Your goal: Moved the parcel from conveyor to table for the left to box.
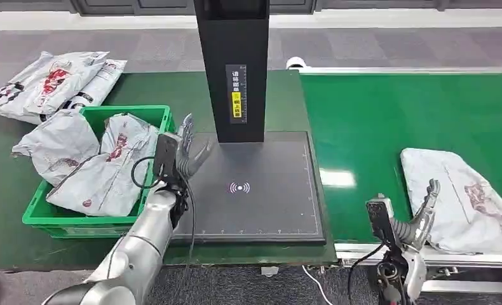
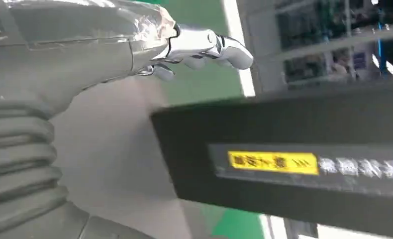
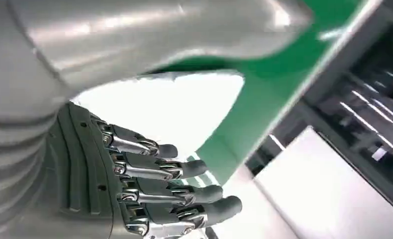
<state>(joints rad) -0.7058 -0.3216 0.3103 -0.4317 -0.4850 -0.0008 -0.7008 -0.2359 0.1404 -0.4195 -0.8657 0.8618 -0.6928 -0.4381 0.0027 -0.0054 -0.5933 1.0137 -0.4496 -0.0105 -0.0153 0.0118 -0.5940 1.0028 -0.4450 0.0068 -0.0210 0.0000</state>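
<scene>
A parcel-sorting station in a warehouse or logistics hall is showing here: a green conveyor belt (image 1: 388, 121) is running along the right, a black scanning stand (image 1: 232, 63) is rising over a dark scan pad (image 1: 261, 190), and grey mail bags (image 1: 58, 79) are lying far left beside a green crate (image 1: 39, 213).

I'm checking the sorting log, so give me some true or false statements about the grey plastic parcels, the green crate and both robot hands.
1. A grey plastic parcel lies on the green conveyor belt. True.
2. The right hand holds that parcel. False: it is open beside it.
3. The green plastic crate is empty. False: grey parcels fill it.
4. The left hand holds nothing above the black scanner pad. True.
</scene>
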